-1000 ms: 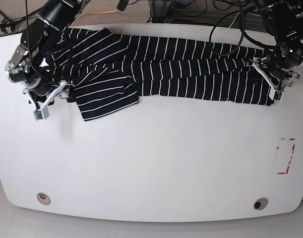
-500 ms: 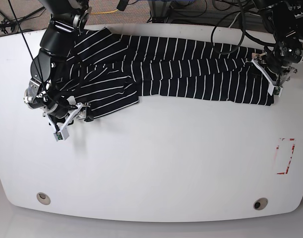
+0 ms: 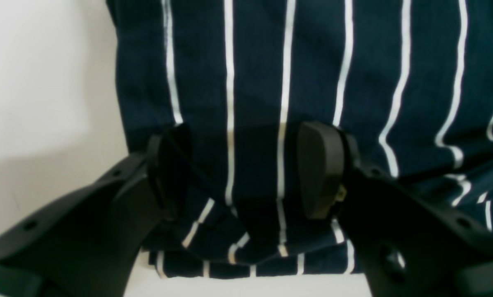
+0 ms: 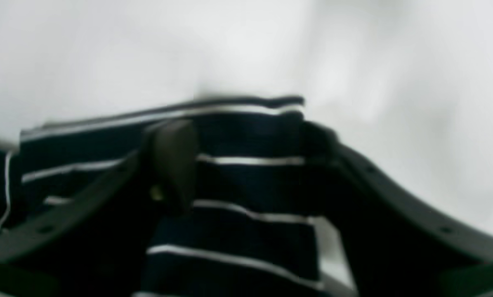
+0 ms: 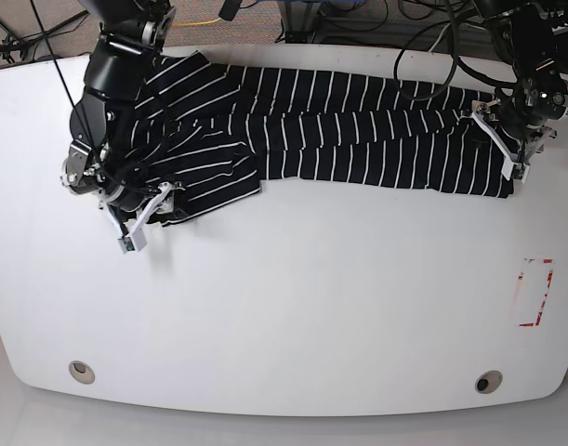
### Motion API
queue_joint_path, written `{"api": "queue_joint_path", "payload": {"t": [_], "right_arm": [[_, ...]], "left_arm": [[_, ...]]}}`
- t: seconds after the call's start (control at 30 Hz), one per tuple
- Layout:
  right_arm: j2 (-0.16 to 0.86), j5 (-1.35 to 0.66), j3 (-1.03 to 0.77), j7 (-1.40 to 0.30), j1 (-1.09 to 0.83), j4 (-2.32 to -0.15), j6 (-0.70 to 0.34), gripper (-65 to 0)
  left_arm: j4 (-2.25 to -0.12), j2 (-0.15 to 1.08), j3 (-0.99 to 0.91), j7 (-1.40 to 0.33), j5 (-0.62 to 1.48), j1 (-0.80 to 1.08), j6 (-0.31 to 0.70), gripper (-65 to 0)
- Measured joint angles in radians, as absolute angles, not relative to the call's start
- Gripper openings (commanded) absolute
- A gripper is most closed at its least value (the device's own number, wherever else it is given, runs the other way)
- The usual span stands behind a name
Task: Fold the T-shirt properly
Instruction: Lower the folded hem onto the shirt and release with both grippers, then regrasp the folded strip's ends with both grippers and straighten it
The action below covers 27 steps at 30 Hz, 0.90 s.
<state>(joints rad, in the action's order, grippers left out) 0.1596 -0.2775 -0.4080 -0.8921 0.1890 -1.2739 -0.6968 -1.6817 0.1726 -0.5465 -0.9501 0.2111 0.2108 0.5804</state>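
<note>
At the left of the base view the right gripper sits low at the sleeve end of the T-shirt, where a striped flap still sticks out from the body. From its own wrist camera the jaws straddle the cloth's edge: one dark pad lies on top of the stripes and the other finger runs along the far side, with fabric filling the gap between them. The picture is smeared, so I cannot tell whether they have bitten down on the cloth or merely bracket it. I judge it is placed there to take hold of that corner.

The shirt itself lies stretched in a long band across the far side of the white table, already narrowed lengthwise, stripes running across it.

At the right, the left gripper hangs over the hem end. Its wrist view shows the jaws standing apart, both pads poised above the striped cloth near a doubled corner at the table's bare edge, gripping nothing. That mirrored stance suggests each arm claims one end, so the band can be lifted and folded evenly rather than dragged askew.
</note>
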Motion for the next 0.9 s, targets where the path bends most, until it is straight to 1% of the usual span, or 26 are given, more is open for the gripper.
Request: {"api": "queue_joint_path", "payload": {"t": [0.13,0.3,0.37,0.47,0.57,0.67,0.77,0.9], "right_arm": [[0.136,-0.272,-0.377,-0.925,0.152,-1.339,-0.697,-65.0],[0.124,-0.266,-0.424,-0.948,0.129,-1.421,-0.697,-65.0],[0.128,-0.27,-0.444,-0.974,0.105,-1.512,-0.699,-65.0],[0.128,-0.269,-0.488,-1.081,0.062,-1.699,-0.696,-65.0],[0.127,-0.274,-0.523,-1.176,0.007,-1.839,-0.697,-65.0],[0.121,-0.292,-0.566,-1.225,-0.065,-1.944,-0.7,-65.0],[0.122,-0.284,-0.601,-1.286,-0.108,-1.968,-0.699,-65.0],[0.119,-0.293,-0.665,-1.298,-0.157,-1.97,-0.7,-65.0]], "left_arm": [[-1.682,0.173,-0.544,-0.95,0.211,0.211,0.58,-27.1],[-1.682,0.176,-0.518,-0.95,0.208,0.211,0.58,-27.1],[-1.681,0.179,-0.497,-0.95,0.203,0.211,0.58,-27.1],[-1.681,0.185,-0.48,-0.949,0.161,0.21,0.581,-27.1],[-1.681,0.189,-0.474,-0.949,0.147,0.212,0.581,-27.1],[-1.675,0.189,-0.471,-0.948,0.147,0.21,0.58,-27.1],[-1.652,0.19,-0.47,-0.926,0.158,0.207,0.58,-27.1],[-1.624,0.195,-0.47,-0.916,0.178,0.197,0.581,-27.1]]}}
